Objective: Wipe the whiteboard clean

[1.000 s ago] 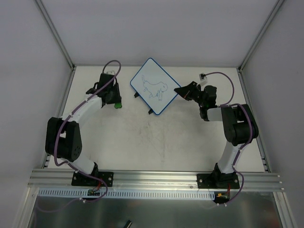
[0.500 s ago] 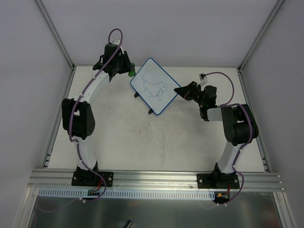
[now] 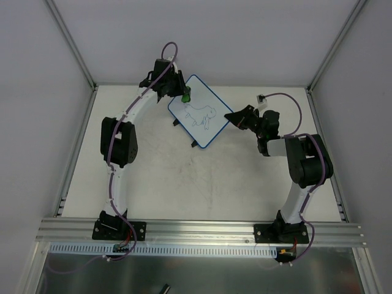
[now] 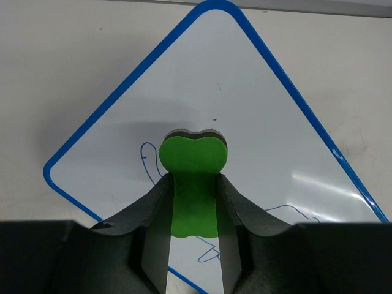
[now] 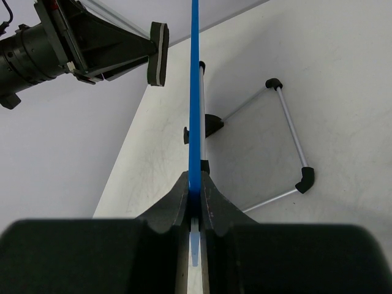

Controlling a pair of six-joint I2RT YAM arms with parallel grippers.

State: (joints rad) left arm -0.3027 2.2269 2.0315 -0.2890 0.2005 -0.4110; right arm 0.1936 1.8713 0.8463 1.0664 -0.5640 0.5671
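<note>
The whiteboard (image 3: 199,111), white with a blue rim and a blue line drawing, stands tilted at the back middle of the table. My right gripper (image 3: 230,116) is shut on its right edge; in the right wrist view the blue rim (image 5: 195,92) runs edge-on between the fingers. My left gripper (image 3: 184,96) is shut on the green eraser (image 4: 193,184) and holds it over the board's upper left part, by the drawing (image 4: 147,162). The board fills the left wrist view (image 4: 257,122). I cannot tell whether the eraser touches the surface.
The board's wire stand (image 5: 288,141) with black feet rests on the table behind it. Grey walls and metal posts (image 3: 70,43) enclose the back and sides. The left arm (image 3: 119,141) stretches far up the left side.
My left arm swung the green eraser from the table's left side up and right to the board's upper left part. The right gripper and the board stayed still.
</note>
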